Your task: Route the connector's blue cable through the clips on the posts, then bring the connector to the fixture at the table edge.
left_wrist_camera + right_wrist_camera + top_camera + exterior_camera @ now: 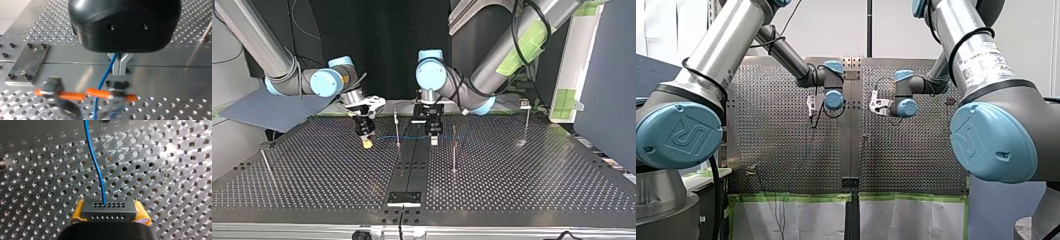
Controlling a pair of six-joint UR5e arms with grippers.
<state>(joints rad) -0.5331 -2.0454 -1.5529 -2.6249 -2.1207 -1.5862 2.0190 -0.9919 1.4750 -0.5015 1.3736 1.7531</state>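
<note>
**Two arms, one cable, meeting mid-table**

Both arms are brought in over the perforated table [522, 185] toward its middle, with the wrists bent so the grippers are pointed down at the plate. In the top view the right gripper [368, 143] is seen at the left and the left gripper [433, 141] just right of the dark centre strip [412, 150]. They're held a bit apart, both well above the surface.

One connector [108, 210], a dark block with rows of small holes, is clamped between the right gripper's yellow pads [79, 211], so that one's closed onto it. One blue cable [96, 167] is led out of it and strung across to the left gripper, whose metal fingers [116, 67] are pinched together on it with pretty much no gap.

Four thin posts [397, 127] can be counted in the top view: one between the grippers right by the cable, one nearer the camera, one at the far right, and one leaning at the far left. Whether the cable is seated in any clip can't be told.

One black fixture [404, 198] is bolted at the near table edge, well apart from the connector. Two orange bits [72, 95] ahead of the left fingers are too blurred to be identified.
</note>
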